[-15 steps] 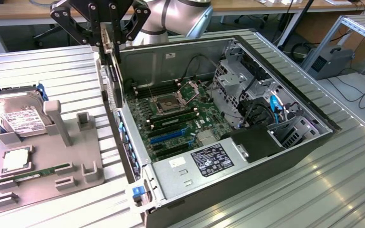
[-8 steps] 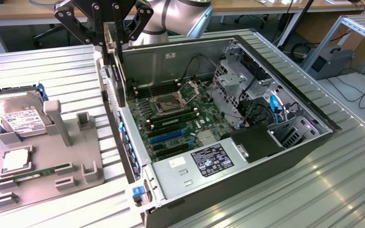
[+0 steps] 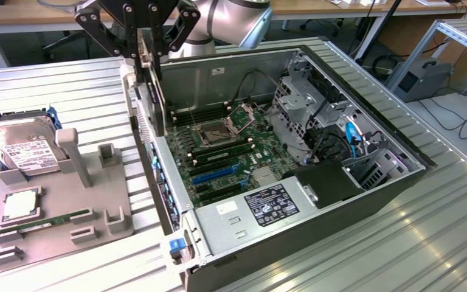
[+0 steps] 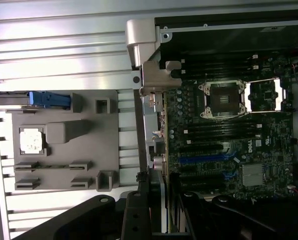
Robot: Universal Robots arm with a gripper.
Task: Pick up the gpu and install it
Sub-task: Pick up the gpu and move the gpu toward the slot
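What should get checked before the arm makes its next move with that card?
1. gripper shut on the gpu: ok.
2. gpu roughly upright: ok.
3. computer case open, motherboard exposed: ok.
4. blue expansion slots empty: ok.
5. gpu lined up over a slot: cannot tell.
6. gpu seated: not ok, it hangs above the case's edge.

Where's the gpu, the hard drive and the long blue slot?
gpu (image 3: 153, 96), exterior view, its dark face.
hard drive (image 3: 29, 155), exterior view, its white label.
long blue slot (image 3: 214, 176), exterior view, its middle.
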